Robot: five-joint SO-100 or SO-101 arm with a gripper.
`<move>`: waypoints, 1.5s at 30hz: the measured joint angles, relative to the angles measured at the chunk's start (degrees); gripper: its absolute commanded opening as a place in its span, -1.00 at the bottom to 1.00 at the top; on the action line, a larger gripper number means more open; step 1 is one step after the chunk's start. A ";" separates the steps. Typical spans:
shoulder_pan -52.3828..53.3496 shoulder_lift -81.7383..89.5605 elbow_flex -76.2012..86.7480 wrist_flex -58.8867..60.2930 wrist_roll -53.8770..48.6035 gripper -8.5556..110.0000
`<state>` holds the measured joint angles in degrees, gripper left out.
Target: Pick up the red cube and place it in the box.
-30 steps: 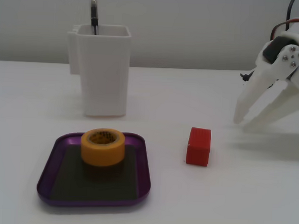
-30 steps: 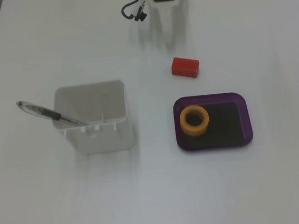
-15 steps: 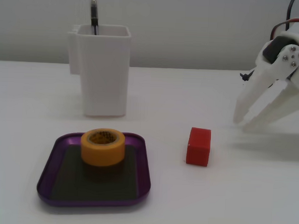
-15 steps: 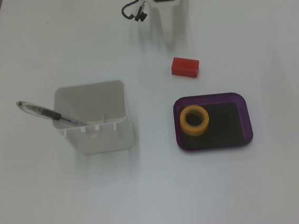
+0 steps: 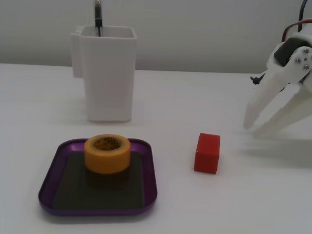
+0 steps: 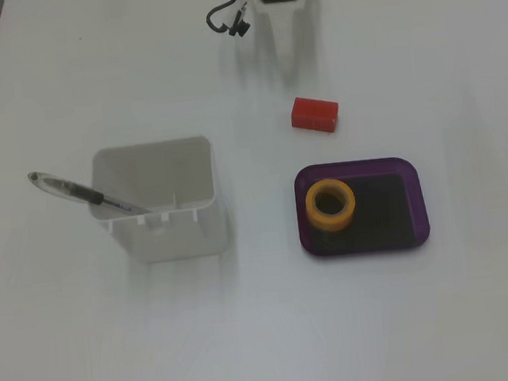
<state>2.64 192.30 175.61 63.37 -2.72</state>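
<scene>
Red cube [image 5: 207,153] sits untouched at the box's [image 5: 48,184] three o'clock, our gripper [image 5: 250,127] shut, empty, nothing done yet.

No visible change anywhere since earlier.

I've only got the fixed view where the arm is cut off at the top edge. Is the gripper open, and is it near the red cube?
Observer: In a fixed view from the side, the gripper is closed. Its tips are low near the table, to the right of the cube and clear of it.
Operator: How high is the tape in the tray?
Observer: The tape lies flat and stands well above the tray rim.
Operator: And the white container?
Observer: The container is far taller than the cube and stands behind the tray.
</scene>
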 measured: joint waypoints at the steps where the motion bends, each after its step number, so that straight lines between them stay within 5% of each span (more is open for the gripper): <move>1: 0.00 0.00 0.00 0.00 0.00 -0.81; 22: 0.26 0.00 -0.26 -3.78 -0.18 -0.66; 30: 0.44 -2.20 -12.04 -4.66 -0.18 -0.62; 36: -0.09 -25.49 -31.20 -4.48 0.79 -0.51; 45: -8.26 -74.09 -63.90 10.55 16.26 -0.33</move>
<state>-5.62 118.21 111.71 73.92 13.54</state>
